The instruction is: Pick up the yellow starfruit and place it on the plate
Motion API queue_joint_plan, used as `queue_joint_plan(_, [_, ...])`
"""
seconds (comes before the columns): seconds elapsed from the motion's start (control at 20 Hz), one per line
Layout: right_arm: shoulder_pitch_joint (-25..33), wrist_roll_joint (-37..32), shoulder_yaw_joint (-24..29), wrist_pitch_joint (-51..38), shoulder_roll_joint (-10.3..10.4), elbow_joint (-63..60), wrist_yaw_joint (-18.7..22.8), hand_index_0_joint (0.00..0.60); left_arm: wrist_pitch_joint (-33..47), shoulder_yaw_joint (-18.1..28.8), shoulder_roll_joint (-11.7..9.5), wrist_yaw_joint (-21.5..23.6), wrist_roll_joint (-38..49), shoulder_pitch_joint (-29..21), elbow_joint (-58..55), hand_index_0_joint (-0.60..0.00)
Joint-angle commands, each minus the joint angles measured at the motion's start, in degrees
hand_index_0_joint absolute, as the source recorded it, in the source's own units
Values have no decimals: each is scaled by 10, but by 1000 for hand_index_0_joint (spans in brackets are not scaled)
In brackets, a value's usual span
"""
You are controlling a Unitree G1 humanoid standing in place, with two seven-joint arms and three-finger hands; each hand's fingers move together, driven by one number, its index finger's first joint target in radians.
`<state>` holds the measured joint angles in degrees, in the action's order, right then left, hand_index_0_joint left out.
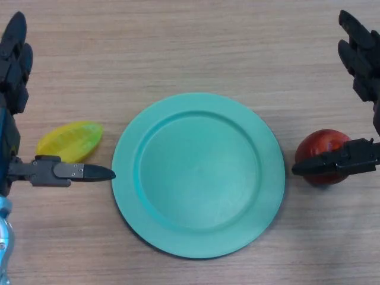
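The yellow starfruit [69,141] lies on the wooden table just left of the green plate [198,174], which holds nothing. My left hand [14,65] is at the left edge with its fingers straight and its thumb [71,172] stretched toward the plate, just below the starfruit and not holding it. My right hand [359,56] is at the right edge, fingers straight, its thumb [338,161] held above a red apple.
A red apple [322,147] sits on the table right of the plate, partly behind my right thumb. The wooden table [190,53] extends beyond the plate at the far side.
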<state>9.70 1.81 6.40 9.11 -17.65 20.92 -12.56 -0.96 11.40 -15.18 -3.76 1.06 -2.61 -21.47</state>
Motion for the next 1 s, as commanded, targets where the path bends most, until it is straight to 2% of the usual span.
queue_joint_plan(0.05, [13, -19, 50, -71, -22, 47, 13, 0, 70, 15, -19, 20, -25, -11, -30, 0])
queue_joint_plan(0.2, [9, -40, 52, -42, -22, 53, 18, 0, 44, 15, -19, 20, -17, -16, -48, 0])
queue_joint_plan(0.4, [8, -31, 56, -50, -24, 54, 19, 0, 44, 17, -21, 16, -16, -18, -48, 0])
queue_joint_plan(0.55, [-3, -37, 50, -52, -16, 56, 27, 0, 65, 17, -19, 26, -25, -16, -25, 0])
queue_joint_plan(0.75, [-6, -44, 47, -43, -13, 55, 25, 0, 96, 11, -25, 25, -41, -19, 59, 0])
queue_joint_plan(0.9, [-9, -49, 37, -30, -6, 63, 26, 0, 145, 1, -40, 23, -47, -54, 158, 0])
queue_joint_plan(1.0, [-17, -61, 39, -29, -3, 68, 22, 0, 198, -9, -47, 45, -83, -75, 244, 0])
